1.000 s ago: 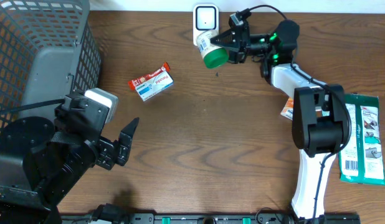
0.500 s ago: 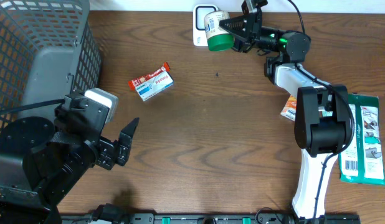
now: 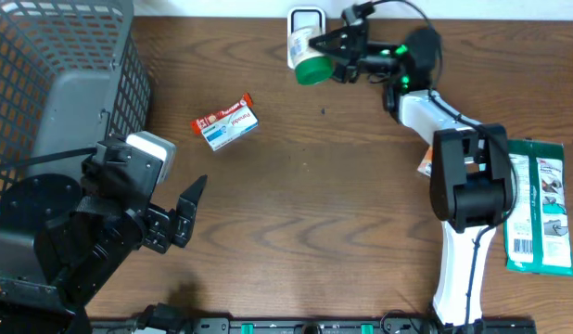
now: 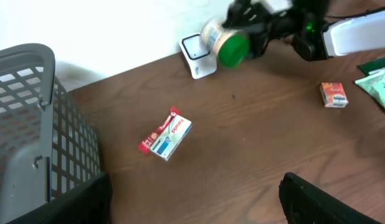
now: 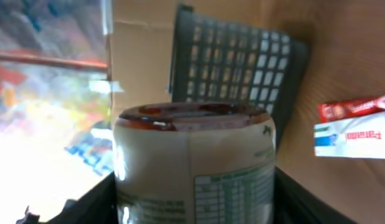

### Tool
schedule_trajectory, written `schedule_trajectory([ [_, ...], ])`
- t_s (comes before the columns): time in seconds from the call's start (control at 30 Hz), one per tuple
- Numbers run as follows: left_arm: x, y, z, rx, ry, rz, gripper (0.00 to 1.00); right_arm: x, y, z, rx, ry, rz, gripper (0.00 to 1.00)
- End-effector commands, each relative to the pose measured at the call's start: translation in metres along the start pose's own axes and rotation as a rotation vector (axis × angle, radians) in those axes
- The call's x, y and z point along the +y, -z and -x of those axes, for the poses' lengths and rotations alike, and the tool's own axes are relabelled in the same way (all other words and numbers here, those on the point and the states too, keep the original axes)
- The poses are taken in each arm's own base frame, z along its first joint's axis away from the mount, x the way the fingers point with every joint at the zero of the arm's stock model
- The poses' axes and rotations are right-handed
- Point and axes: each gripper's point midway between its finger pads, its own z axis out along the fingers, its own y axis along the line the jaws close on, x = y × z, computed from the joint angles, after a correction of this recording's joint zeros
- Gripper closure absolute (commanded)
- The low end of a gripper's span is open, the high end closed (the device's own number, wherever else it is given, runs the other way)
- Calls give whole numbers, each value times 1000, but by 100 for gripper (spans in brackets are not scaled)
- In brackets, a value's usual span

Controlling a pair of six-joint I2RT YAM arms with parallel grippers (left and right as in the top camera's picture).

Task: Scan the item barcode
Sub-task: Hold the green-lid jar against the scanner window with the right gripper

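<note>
A white bottle with a green cap (image 3: 306,59) hangs just in front of the white scanner (image 3: 306,19) at the table's far edge. My right gripper (image 3: 327,51) is shut on it, reaching in from the right. In the right wrist view the bottle (image 5: 192,162) fills the lower middle of the frame, its printed label facing the camera, with dark fingers (image 5: 96,202) against both sides. The left wrist view shows the bottle (image 4: 223,43) beside the scanner (image 4: 194,51). My left gripper (image 4: 192,208) stands open at the near left, holding nothing and far from the bottle.
A grey wire basket (image 3: 55,83) fills the far left corner. A red-wrapped bar and a white and blue box (image 3: 225,123) lie right of it. A small orange box (image 3: 426,167) and a green packet (image 3: 539,209) lie beside the right arm's base.
The right gripper carried the bottle up toward the scanner, then shifted it slightly left, the green cap now pointing down and slightly right. The left arm stayed still.
</note>
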Motion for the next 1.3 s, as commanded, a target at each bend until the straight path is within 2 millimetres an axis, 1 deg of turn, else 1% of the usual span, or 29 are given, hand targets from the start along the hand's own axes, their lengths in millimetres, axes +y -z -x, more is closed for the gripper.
schedule_trajectory([
  [0.0, 2, 2, 1, -5, 5, 12, 13, -36, -36, 1, -39, 257, -117, 99],
  [0.03, 2, 2, 1, -5, 5, 12, 14, -45, -41, 2, -58, 266, -158, 99],
  [0.07, 2, 2, 1, -5, 5, 12, 14, -48, -47, 4, -74, 284, -191, 99],
  [0.1, 2, 2, 1, -5, 5, 12, 14, -46, -51, 7, -94, 315, -216, 99],
  [0.13, 2, 2, 1, -4, 5, 12, 14, -40, -53, 11, -120, 355, -249, 99],
  [0.2, 2, 2, 1, -5, 5, 12, 14, -33, -51, 18, -165, 417, -337, 99],
  [0.23, 2, 2, 1, -4, 5, 12, 14, -30, -47, 22, -192, 458, -418, 99],
  [0.27, 2, 2, 1, -4, 5, 12, 14, -28, -37, 28, -233, 524, -574, 99],
  [0.3, 2, 2, 1, -4, 5, 12, 14, -24, -31, 30, -249, 557, -656, 99],
  [0.33, 2, 2, 1, -4, 5, 12, 14, -16, -19, 34, -276, 630, -812, 99],
  [0.37, 2, 2, 1, -4, 5, 12, 14, -12, -14, 36, -285, 660, -873, 99],
  [0.47, 2, 2, 1, -5, 5, 12, 14, 8, 8, 43, -307, 796, -1133, 99],
  [0.5, 2, 2, 1, -5, 5, 12, 14, 17, 18, 47, -318, 861, -1250, 99],
  [0.53, 2, 2, 1, -5, 5, 12, 14, 27, 26, 51, -317, 961, -1381, 99],
  [0.6, 2, 2, 1, -5, 5, 12, 14, 39, 30, 53, -281, 1103, -1537, 99],
  [0.63, 2, 2, 1, -4, 5, 12, 14, 46, 31, 54, -216, 1230, -1653, 99],
  [0.67, 2, 2, 1, -4, 5, 12, 14, 48, 30, 55, -167, 1296, -1701, 99],
  [0.73, 2, 2, 1, -5, 5, 12, 14, 50, 28, 57, -71, 1407, -1754, 99],
  [0.83, 2, 2, 1, -4, 5, 12, 14, 48, 22, 64, 91, 1579, -1797, 99],
  [0.87, 2, 2, 1, -4, 5, 12, 14, 48, 21, 66, 122, 1612, -1801, 99],
  [0.9, 2, 2, 1, -4, 5, 12, 14, 41, 14, 67, 215, 1691, -1783, 99],
  [0.93, 2, 2, 1, -4, 5, 12, 14, 38, 10, 67, 260, 1731, -1765, 99],
  [0.97, 2, 2, 1, -4, 5, 12, 14, 27, -2, 65, 395, 1840, -1694, 99],
  [1.0, 2, 2, 1, -4, 5, 12, 14, 23, -7, 64, 463, 1898, -1659, 99],
  [1.03, 2, 2, 1, -4, 5, 12, 14, 14, -11, 64, 551, 1958, -1628, 99],
  [1.1, 2, 1, 1, -4, 5, 12, 14, 1, -10, 66, 671, 2017, -1623, 99],
  [1.17, 2, 1, 1, -2, 6, 12, 14, -19, -9, 69, 794, 2056, -1612, 99],
  [1.23, 2, 1, 1, -2, 6, 12, 14, -35, -8, 73, 852, 2074, -1608, 99],
  [1.27, 2, 1, 1, -2, 6, 12, 14, -42, -7, 79, 853, 2075, -1619, 99],
])
